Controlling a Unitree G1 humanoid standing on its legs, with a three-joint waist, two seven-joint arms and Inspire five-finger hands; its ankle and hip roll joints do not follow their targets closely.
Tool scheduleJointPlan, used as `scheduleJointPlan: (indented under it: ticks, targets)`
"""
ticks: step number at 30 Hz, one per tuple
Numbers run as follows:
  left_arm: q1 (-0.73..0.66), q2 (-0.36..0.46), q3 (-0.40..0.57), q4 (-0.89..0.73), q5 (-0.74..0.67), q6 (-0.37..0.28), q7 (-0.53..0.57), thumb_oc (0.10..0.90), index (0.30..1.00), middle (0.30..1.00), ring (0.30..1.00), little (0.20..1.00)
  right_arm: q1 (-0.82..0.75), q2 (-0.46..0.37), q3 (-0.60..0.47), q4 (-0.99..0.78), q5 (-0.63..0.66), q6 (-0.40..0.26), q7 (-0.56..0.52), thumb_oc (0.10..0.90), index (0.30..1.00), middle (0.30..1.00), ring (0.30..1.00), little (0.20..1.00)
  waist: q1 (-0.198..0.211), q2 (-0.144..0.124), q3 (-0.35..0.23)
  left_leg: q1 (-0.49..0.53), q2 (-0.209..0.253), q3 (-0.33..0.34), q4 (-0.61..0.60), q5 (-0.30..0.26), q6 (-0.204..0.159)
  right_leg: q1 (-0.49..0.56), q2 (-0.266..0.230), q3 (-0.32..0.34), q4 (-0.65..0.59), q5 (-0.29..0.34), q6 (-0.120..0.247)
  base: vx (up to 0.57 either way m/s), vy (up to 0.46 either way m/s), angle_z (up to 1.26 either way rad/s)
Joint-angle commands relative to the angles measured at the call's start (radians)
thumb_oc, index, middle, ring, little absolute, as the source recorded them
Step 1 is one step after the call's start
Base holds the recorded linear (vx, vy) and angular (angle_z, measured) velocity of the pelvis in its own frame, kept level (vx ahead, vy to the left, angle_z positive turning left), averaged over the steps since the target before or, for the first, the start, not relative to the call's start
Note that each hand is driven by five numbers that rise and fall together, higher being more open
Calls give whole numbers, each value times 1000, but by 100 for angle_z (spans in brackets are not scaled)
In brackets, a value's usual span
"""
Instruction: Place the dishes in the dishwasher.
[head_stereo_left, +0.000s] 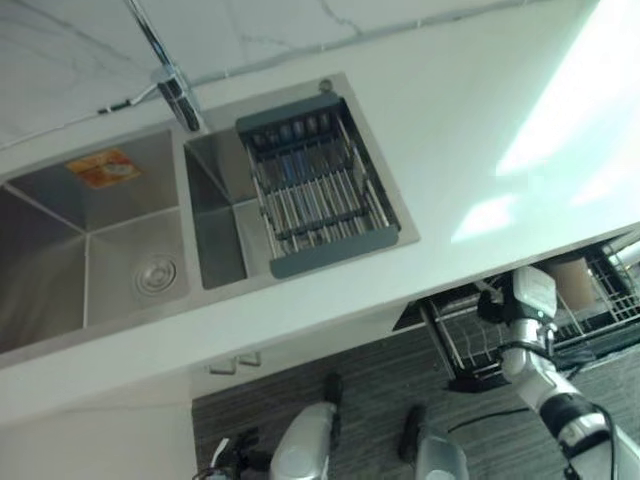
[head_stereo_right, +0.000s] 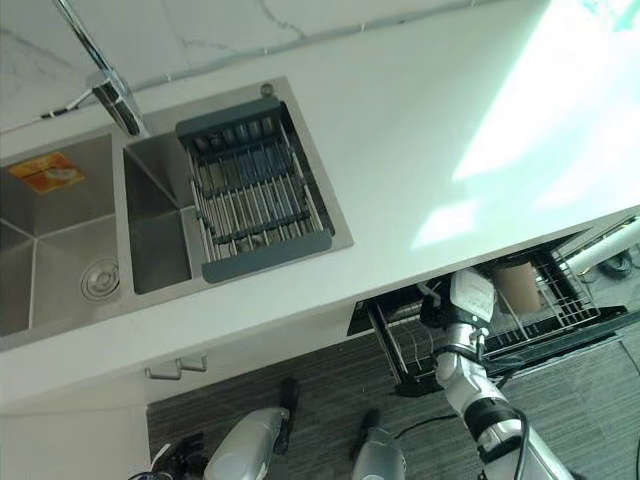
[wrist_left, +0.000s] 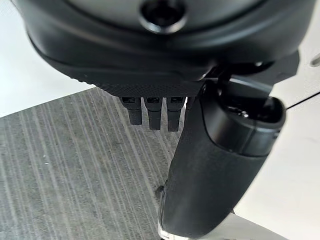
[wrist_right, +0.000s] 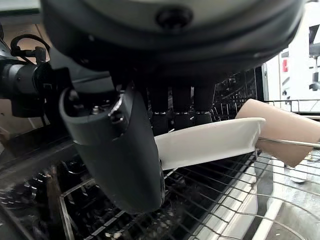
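A white plate (wrist_right: 210, 142) is pinched by the right hand (wrist_right: 150, 125), fingers (wrist_right: 182, 117) curled on it, over the dishwasher rack (wrist_right: 220, 195) beside a tan cup (wrist_right: 285, 127). The left hand (wrist_left: 200, 150) is hung over the floor (wrist_left: 65, 170), fingers relaxed, nothing held.

Below me a white counter (head_stereo_left: 480, 150) runs under a marbled white wall (head_stereo_left: 300, 25). A steel double sink (head_stereo_left: 90, 250) is set in it, a faucet (head_stereo_left: 165, 75) over the divider and a drying rack (head_stereo_left: 315, 185) across one basin. Light glares across the counter. Grey striped floor (wrist_left: 65, 170) lies beneath.
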Motion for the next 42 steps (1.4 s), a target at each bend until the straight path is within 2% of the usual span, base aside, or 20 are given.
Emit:
scheduleJointPlan:
  ticks: [1, 6, 15, 17, 18, 22, 23, 25, 28, 29, 32, 36, 38, 39, 40, 42]
  targets:
    - [35, 61, -26, -43, -41, -8, 13, 800, 900, 900, 900, 900, -114, -104, -10, -42, -25, 17, -154, 400, 300, 300, 300, 300, 0, -16, -42, 71, 6, -28, 142, -249, 8, -2, 15, 66, -95, 53, 32, -45, 2, 2]
    - [6, 76, -42, -63, -72, -3, 14, 800, 900, 900, 900, 900, -181, -130, -30, 32, 56, -23, -110, 400, 300, 300, 300, 300, -9, 11, 5, 16, 6, -22, 142, -232, 6, -54, 17, 71, -95, 63, 28, -113, 0, 1]
    - [-35, 82, -73, -102, -110, 2, 24, 800, 900, 900, 900, 900, -299, -142, -22, 114, 114, -32, -23, 400, 300, 300, 300, 300, -15, 53, 62, -52, 2, -3, 142, -206, 4, -119, 7, 71, -95, 82, 24, -91, 17, 2]
    - [-39, 79, -79, -114, -123, 14, 28, 800, 900, 900, 900, 900, -318, -146, -16, 120, 157, -44, 32, 400, 300, 300, 300, 300, -18, 66, 75, -60, 2, 5, 142, -201, 2, -126, 6, 71, -95, 84, 23, -61, 49, 3]
    - [-44, 83, -78, -122, -125, 19, 28, 800, 900, 900, 900, 900, -328, -141, -21, 128, 222, -88, 129, 800, 900, 900, 900, 900, -20, 72, 85, -73, 4, 10, 142, -197, 0, -136, 4, 71, -95, 87, 23, -62, 31, 0]
    - [-46, 93, -72, -158, -126, 44, 25, 800, 900, 900, 900, 900, -332, -115, -33, 137, 349, -104, 351, 800, 900, 900, 900, 900, -21, 81, 100, -87, 9, 19, 142, -188, -3, -145, 2, 70, -95, 91, 20, -47, 25, 0]
    - [-45, 94, -69, -162, -126, 48, 24, 800, 900, 900, 900, 900, -331, -110, -36, 138, 355, -103, 380, 800, 900, 900, 900, 900, -21, 81, 101, -88, 9, 20, 142, -187, -3, -145, 2, 70, -95, 91, 20, 0, 0, 0]
    - [-40, 100, -56, -174, -117, 55, 18, 800, 900, 900, 900, 900, -325, -101, -41, 144, 350, -109, 503, 800, 900, 900, 900, 900, -20, 79, 103, -88, 11, 24, 142, -186, -4, -143, 1, 67, -95, 91, 19, 0, 0, 0]
    - [-33, 125, -28, -188, -94, 62, 0, 800, 900, 900, 900, 900, -323, -94, -33, 169, 429, -72, 776, 800, 900, 900, 900, 900, -9, 62, 104, -82, 17, 24, 142, -181, -4, -132, -1, 59, -95, 93, 19, -1, -35, 0]
    - [-31, 131, -23, -191, -91, 64, -4, 800, 900, 900, 900, 900, -322, -95, -34, 176, 429, -57, 796, 800, 900, 900, 900, 900, -6, 59, 104, -80, 17, 22, 142, -181, -4, -129, -1, 58, -95, 93, 20, 6, -71, 0]
    - [-15, 141, -13, -209, -79, 69, -11, 800, 900, 900, 900, 900, -319, -102, -45, 189, 459, -41, 758, 800, 900, 900, 900, 900, 0, 51, 99, -73, 25, 22, 142, -181, -8, -114, 4, 53, -95, 90, 21, 2, -31, -1]
    - [9, 134, -8, -209, -86, 63, -4, 800, 900, 900, 900, 900, -309, -82, -98, 143, 556, -11, 630, 800, 900, 900, 900, 900, 0, 45, 88, -57, 31, 25, 142, -187, -12, -94, 13, 56, -95, 80, 20, 4, -2, -3]
    - [18, 118, -3, -205, -83, 62, 7, 800, 900, 900, 900, 900, -285, -64, -127, 89, 613, -27, 528, 800, 900, 900, 900, 900, -4, 41, 80, -47, 35, 26, 142, -192, -15, -80, 20, 58, -95, 71, 18, 0, 0, 0]
    - [21, 110, -1, -196, -83, 59, 13, 800, 900, 900, 900, 900, -268, -55, -146, 60, 616, -44, 492, 800, 900, 900, 900, 900, -8, 38, 75, -41, 37, 28, 142, -196, -16, -72, 23, 59, -95, 66, 17, 0, 0, 0]
    - [22, 107, 0, -193, -83, 58, 15, 800, 900, 900, 900, 900, -262, -52, -151, 50, 615, -44, 489, 800, 900, 900, 900, 900, -9, 37, 73, -39, 37, 29, 142, -197, -17, -70, 23, 59, -95, 65, 18, 0, 0, 0]
    - [25, 91, 10, -174, -85, 51, 21, 800, 900, 900, 900, 900, -226, -32, -176, -37, 585, -33, 412, 800, 900, 900, 900, 900, -18, 30, 61, -28, 42, 35, 142, -203, -19, -57, 28, 61, -95, 57, 17, 10, -5, -2]
